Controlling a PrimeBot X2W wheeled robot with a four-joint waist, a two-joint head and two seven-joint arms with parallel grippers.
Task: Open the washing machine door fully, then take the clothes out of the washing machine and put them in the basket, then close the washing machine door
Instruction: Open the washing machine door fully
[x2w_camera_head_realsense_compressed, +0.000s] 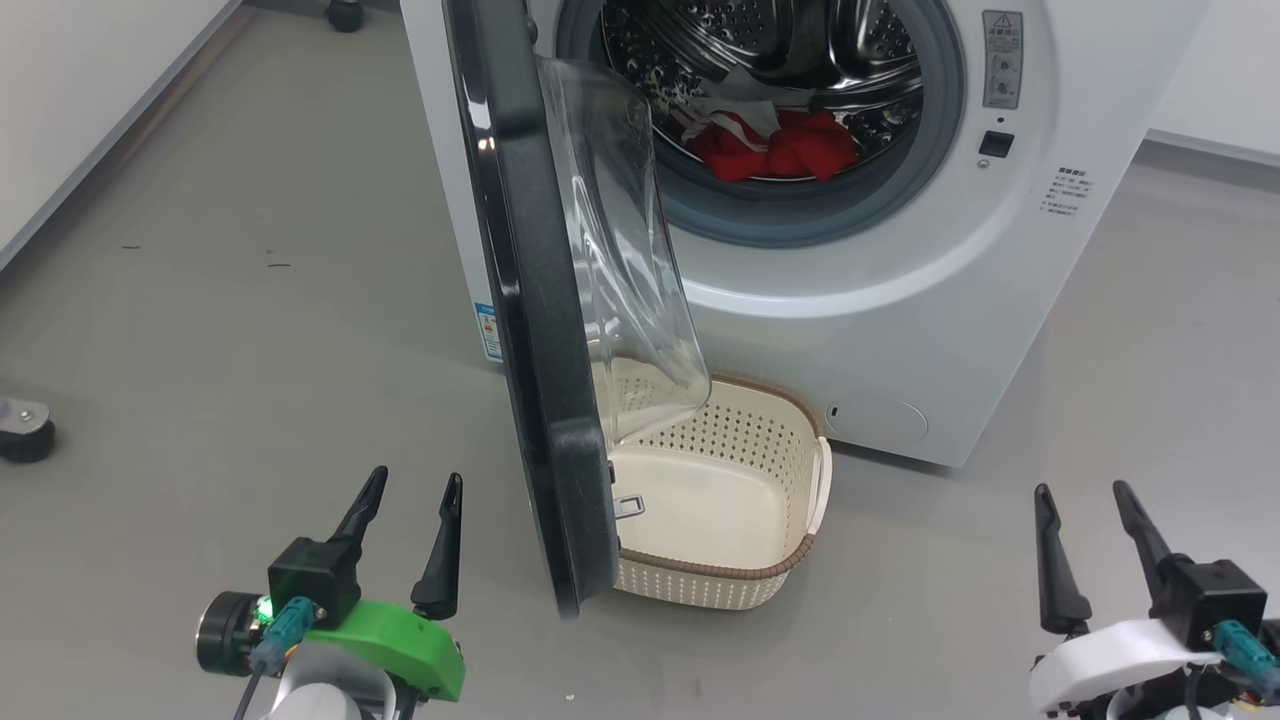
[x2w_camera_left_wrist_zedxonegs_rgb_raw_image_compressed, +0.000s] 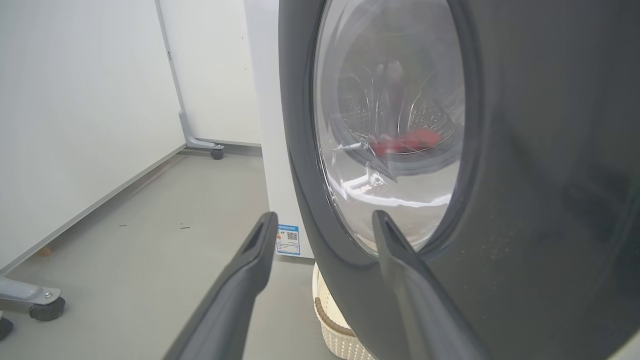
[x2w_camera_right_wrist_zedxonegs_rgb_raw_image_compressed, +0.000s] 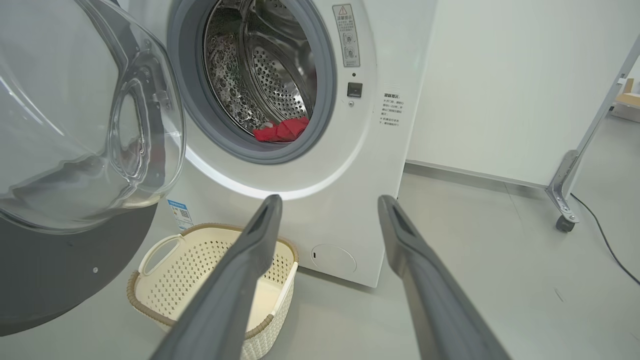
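The white washing machine (x2w_camera_head_realsense_compressed: 900, 330) stands ahead with its door (x2w_camera_head_realsense_compressed: 540, 330) swung out about halfway, black rim edge-on toward me and the glass bowl over the basket. Red clothes (x2w_camera_head_realsense_compressed: 775, 145) lie low in the steel drum, also seen through the door glass (x2w_camera_left_wrist_zedxonegs_rgb_raw_image_compressed: 405, 142) and past the grey ring (x2w_camera_right_wrist_zedxonegs_rgb_raw_image_compressed: 281, 130). The cream basket (x2w_camera_head_realsense_compressed: 740, 490) sits on the floor in front of the machine, part hidden by the door. My left gripper (x2w_camera_head_realsense_compressed: 408, 492) hangs open just left of the door's lower edge, holding nothing. My right gripper (x2w_camera_head_realsense_compressed: 1085, 500) is open at the lower right, apart from everything.
Grey floor (x2w_camera_head_realsense_compressed: 230, 300) spreads to the left and right of the machine. A white wall (x2w_camera_head_realsense_compressed: 70, 110) runs along the left. Castors of a frame stand at the left edge (x2w_camera_head_realsense_compressed: 25, 430) and far back (x2w_camera_head_realsense_compressed: 345, 14). A wheeled metal leg (x2w_camera_right_wrist_zedxonegs_rgb_raw_image_compressed: 565, 200) and a cable lie to the right.
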